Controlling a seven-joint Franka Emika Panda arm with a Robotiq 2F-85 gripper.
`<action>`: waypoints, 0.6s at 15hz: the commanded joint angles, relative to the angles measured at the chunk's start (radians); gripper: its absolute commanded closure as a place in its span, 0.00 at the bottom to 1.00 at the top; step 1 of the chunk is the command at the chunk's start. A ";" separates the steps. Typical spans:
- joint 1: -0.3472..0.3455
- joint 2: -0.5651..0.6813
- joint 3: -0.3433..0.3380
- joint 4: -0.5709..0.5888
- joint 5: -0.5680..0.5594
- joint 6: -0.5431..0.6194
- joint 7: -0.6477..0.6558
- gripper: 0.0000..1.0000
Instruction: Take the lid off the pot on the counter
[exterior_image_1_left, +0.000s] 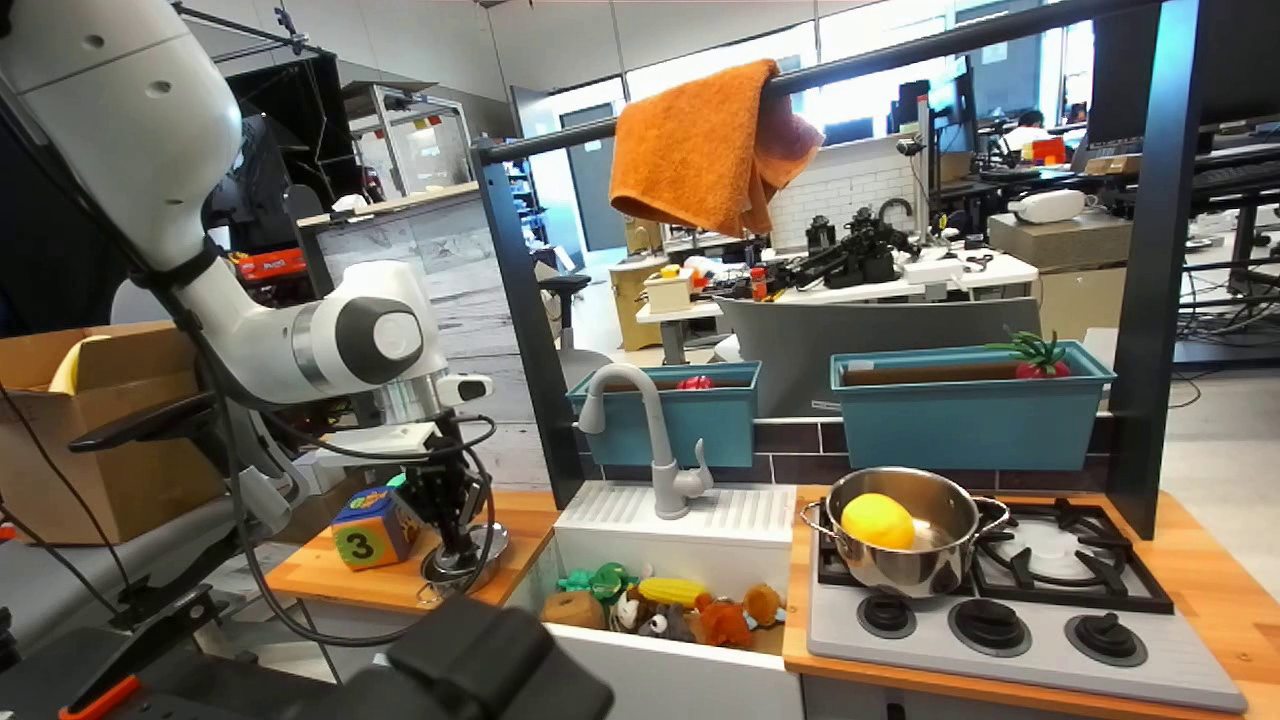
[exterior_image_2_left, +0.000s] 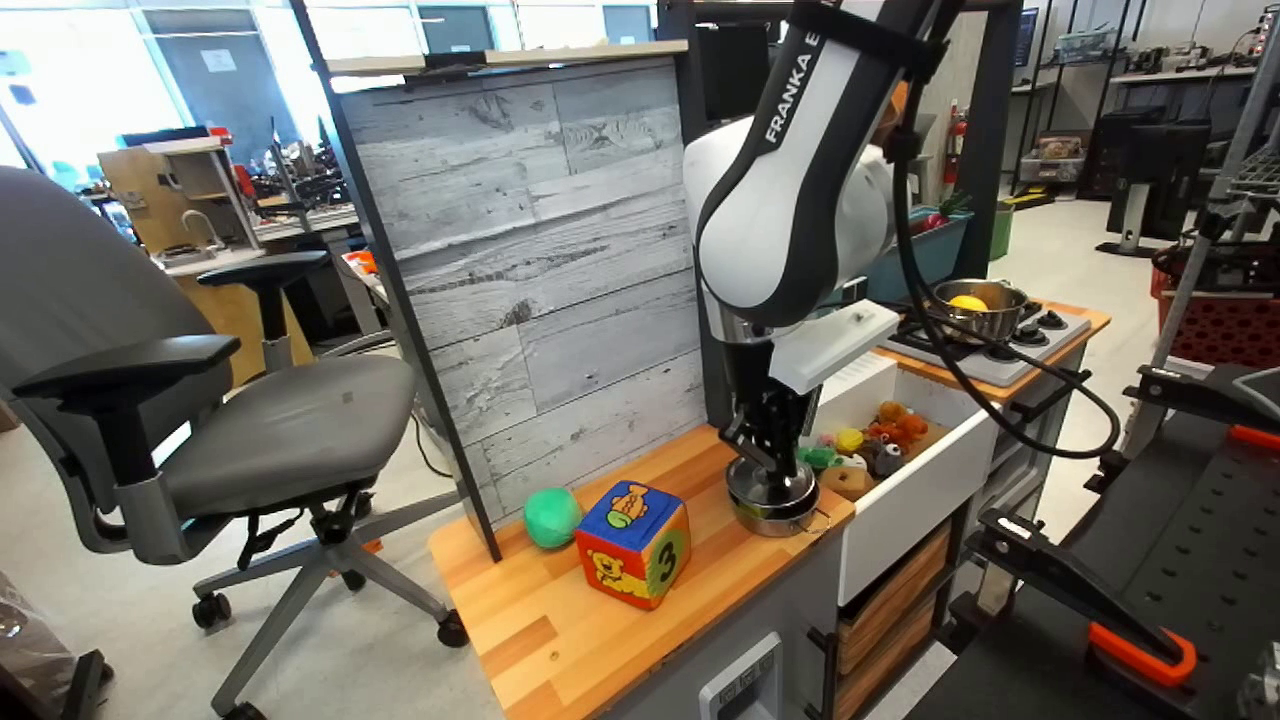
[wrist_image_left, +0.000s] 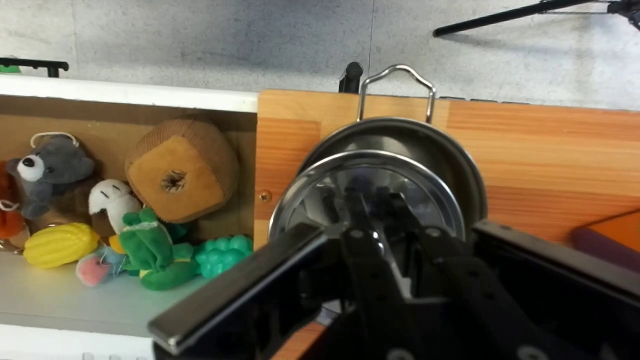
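Letting go seems in hand: the gripper is releasing the lid on the pot (right of the cube); next, open the fingers wider.

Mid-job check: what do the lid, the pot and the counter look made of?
Lid: shiny metal, perhaps stainless steel; its rim carries bright highlights.
Pot: also metal, likely steel, smooth, with a soft sheen inside.
Counter: wood or wood-look laminate, satin; grain and joined strips show.

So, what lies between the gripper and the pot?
The lid: the wrist view shows it between the gripper and the pot, leaving part of the pot's inside in sight.
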 joint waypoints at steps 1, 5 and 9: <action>-0.008 0.021 0.003 0.028 -0.015 0.008 -0.001 0.52; -0.002 0.021 -0.004 0.029 -0.024 0.018 -0.003 0.23; -0.010 0.021 0.005 0.030 -0.020 0.024 -0.015 0.00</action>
